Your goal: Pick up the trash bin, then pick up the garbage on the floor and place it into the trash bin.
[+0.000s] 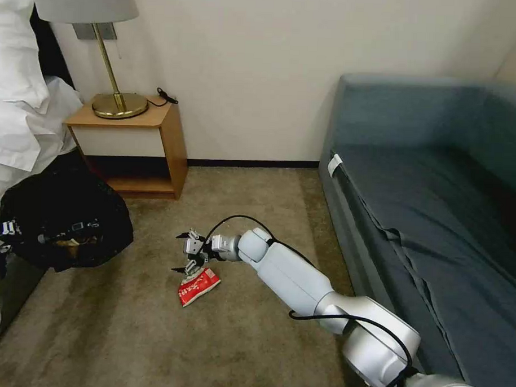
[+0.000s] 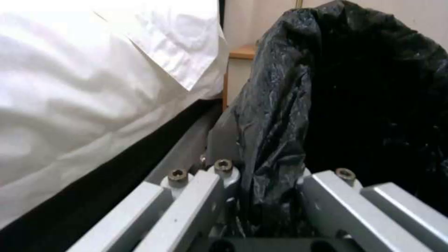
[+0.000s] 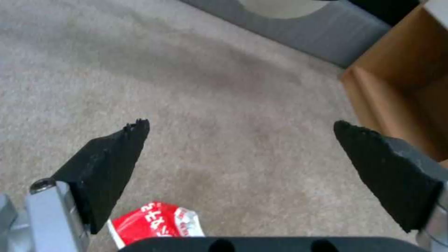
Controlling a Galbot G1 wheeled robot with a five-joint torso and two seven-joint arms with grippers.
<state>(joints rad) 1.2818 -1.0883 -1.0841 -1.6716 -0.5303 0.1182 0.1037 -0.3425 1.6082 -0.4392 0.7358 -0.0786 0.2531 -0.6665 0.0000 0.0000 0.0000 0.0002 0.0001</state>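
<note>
The trash bin (image 1: 65, 220), lined with a glossy black bag, is held up at the far left beside the bed. My left gripper (image 1: 3, 230) is shut on its rim. In the left wrist view the black liner (image 2: 355, 87) is pinched between the left gripper's (image 2: 280, 182) metal links. A red snack packet (image 1: 198, 285) lies on the carpet in the middle. My right gripper (image 1: 185, 252) hovers just above its far end, open with nothing between the fingers. The right wrist view shows the right gripper (image 3: 239, 124) spread wide over bare carpet, with the red packet (image 3: 154, 224) close to the wrist.
A wooden nightstand (image 1: 141, 150) with a brass lamp (image 1: 117, 98) stands against the back wall. White bedding (image 1: 24, 112) hangs at the left, right next to the bin. A blue-grey sofa (image 1: 432, 222) runs along the right. Open carpet (image 1: 151, 336) lies between them.
</note>
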